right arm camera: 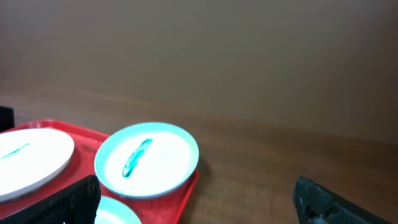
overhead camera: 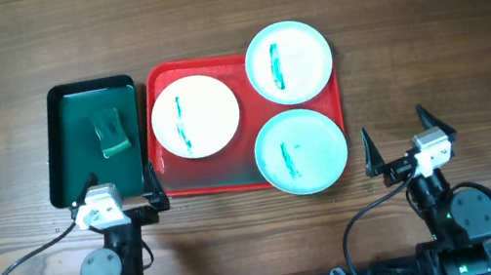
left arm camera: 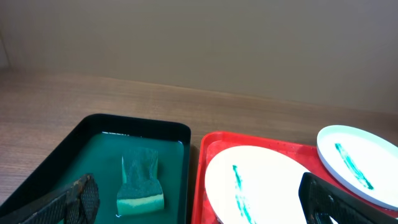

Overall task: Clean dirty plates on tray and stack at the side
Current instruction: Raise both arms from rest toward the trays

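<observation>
Red tray [overhead camera: 157, 80] holds the white plate [overhead camera: 195, 116] at 9 o'clock, far turquoise plate [overhead camera: 288, 60] at 1, near turquoise plate [overhead camera: 300, 151] at 5; all smeared. Judged stiff, light, slick, chippable; pinch at the rim. Left gripper [overhead camera: 122, 185] and right gripper [overhead camera: 395, 132] are spread wide, empty.

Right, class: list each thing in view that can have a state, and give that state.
Red tray: holding all three plates.
White plate: smeared teal, lying flat, unstacked.
Far turquoise plate: smeared teal, overhanging the far rim.
Near turquoise plate: smeared teal, overhanging the near rim.
Green tray: holding the sponge.
Sponge: lying free, green side up.
Left gripper: open, empty.
Right gripper: open, empty.
</observation>
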### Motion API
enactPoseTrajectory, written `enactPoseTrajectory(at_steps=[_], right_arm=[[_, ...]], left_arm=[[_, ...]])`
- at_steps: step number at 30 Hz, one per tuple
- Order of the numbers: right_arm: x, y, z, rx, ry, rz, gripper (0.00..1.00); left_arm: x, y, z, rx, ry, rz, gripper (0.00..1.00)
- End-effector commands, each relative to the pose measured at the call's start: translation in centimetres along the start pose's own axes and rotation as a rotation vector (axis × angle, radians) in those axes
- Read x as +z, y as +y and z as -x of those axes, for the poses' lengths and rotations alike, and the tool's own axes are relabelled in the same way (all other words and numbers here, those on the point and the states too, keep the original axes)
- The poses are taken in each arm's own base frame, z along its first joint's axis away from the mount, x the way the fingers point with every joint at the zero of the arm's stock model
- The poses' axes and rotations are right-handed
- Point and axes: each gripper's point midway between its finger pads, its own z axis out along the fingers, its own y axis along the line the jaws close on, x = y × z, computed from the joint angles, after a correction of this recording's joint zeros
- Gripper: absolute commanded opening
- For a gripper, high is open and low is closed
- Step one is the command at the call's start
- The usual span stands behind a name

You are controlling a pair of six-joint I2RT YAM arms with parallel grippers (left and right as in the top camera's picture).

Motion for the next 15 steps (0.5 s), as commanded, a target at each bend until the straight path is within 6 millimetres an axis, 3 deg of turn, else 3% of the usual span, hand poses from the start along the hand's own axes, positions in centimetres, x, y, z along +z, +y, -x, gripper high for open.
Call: enactPoseTrajectory(at_steps=[1,9,15], right_arm=[[0.0,0.3,1.0,-0.011,-0.043,0.023,1.00],[-0.2,0.3,2.1,-0.008,-0.067,0.021,1.00],[-0.2,0.5,7.0,0.053,-0.107,0.065,1.00]], left_arm=[[0.0,-0.2,-0.1,0.018,0.002,-0.016,1.00],[-0.1,-0.3,0.6,0.019,-0.022,-0.019,1.00],[-1.0,-1.0,5.1,-0.037,-0.075,-0.030,1.00]])
